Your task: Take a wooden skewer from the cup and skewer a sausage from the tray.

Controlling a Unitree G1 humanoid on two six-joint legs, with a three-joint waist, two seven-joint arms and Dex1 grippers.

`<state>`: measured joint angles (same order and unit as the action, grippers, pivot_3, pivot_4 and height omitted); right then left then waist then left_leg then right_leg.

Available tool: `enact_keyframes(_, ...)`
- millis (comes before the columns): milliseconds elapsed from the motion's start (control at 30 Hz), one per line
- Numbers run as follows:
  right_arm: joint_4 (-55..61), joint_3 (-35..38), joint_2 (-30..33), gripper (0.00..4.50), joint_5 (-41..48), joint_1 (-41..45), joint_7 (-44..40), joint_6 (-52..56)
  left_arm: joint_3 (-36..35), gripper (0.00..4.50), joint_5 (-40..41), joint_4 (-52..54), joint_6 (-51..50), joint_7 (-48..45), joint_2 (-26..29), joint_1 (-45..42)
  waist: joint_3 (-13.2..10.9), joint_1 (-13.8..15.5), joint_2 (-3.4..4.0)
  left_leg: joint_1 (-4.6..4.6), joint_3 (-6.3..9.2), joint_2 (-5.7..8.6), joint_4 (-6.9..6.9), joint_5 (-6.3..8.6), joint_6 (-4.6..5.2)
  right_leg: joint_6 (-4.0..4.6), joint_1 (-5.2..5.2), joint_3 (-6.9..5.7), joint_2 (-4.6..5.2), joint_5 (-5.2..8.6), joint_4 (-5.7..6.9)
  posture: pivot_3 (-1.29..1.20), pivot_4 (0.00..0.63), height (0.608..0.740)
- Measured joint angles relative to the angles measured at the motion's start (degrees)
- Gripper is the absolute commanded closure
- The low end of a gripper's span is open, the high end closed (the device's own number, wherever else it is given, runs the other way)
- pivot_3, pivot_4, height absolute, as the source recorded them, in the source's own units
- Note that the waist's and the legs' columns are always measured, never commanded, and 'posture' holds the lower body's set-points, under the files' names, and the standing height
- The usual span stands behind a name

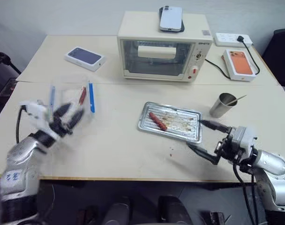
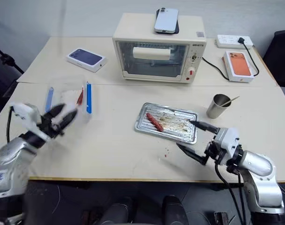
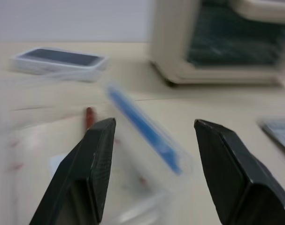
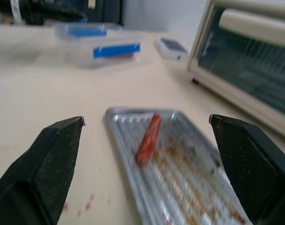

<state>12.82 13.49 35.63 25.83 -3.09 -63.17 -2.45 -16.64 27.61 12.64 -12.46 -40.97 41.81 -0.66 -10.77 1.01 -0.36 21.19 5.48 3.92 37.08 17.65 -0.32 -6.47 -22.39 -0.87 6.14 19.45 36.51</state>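
Note:
The silvery tray [image 1: 191, 132] lies right of the table's middle. One reddish-brown sausage [image 1: 157, 121] rests on its left half, also seen as the sausage [image 4: 148, 138] in the right wrist view. Behind the tray's right end stands the steel cup [image 1: 220, 106] with a wooden skewer [image 1: 237, 99] leaning out of it. My right gripper [image 1: 202, 138] is open and low at the tray's near right corner, pointing along the tray toward the sausage. My left gripper [image 1: 70, 118] is open at the near edge of a clear plastic box [image 1: 69, 96]. Nothing is held in either.
The clear box has blue clips [image 1: 91, 97] and a red piece [image 1: 82, 95] inside. A cream toaster oven [image 1: 163, 51] with a phone [image 1: 171, 18] on top stands at the back. A phone box [image 1: 85, 57], an orange box [image 1: 239, 63] and a power strip [image 1: 231, 38] lie nearby.

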Motion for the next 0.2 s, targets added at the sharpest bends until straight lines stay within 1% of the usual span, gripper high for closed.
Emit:
enact_keyframes(33, -2.7, -0.2, 1.0, 0.00, -0.8, -0.9, -2.3, -1.9, 2.5, 1.74, -2.4, 0.0, 3.6, -6.1, 3.9, 2.9, 0.0, 0.0, 0.08, -0.04, 0.00, 0.00, -0.03, 0.00, 0.01, 0.01, 0.04, -0.01, 0.01, 0.01, -0.04, 0.00, 0.150, 0.740)
enact_keyframes(67, -4.1, -0.3, 1.3, 0.00, -1.2, -1.3, -3.2, -2.8, 3.4, 1.74, -3.5, -0.3, 4.8, -8.6, 5.2, 4.1, 0.0, 0.0, 0.13, -0.04, -0.01, -0.03, -0.03, 0.00, 0.01, 0.04, 0.05, -0.03, 0.01, 0.00, -0.05, 0.00, 0.150, 0.740)
enact_keyframes(100, -7.7, -0.6, 1.4, 0.00, -1.9, -1.8, -4.9, -5.0, 4.1, 1.74, -4.0, -1.7, 5.7, -11.7, 5.9, 4.9, 0.0, 0.1, 0.16, -0.03, 0.00, -0.07, -0.03, 0.00, 0.02, 0.09, 0.05, -0.05, 0.00, -0.02, -0.05, 0.00, 0.150, 0.740)
enact_keyframes(200, -12.8, -1.0, 1.2, 0.00, -2.5, -1.4, -6.2, -8.8, 4.0, 1.74, -4.0, -2.8, 5.3, -12.4, 5.9, 5.0, 0.0, 0.1, 0.16, -0.02, 0.02, -0.11, 0.00, 0.00, 0.02, 0.12, 0.04, -0.06, -0.02, -0.06, -0.02, 0.00, 0.150, 0.740)
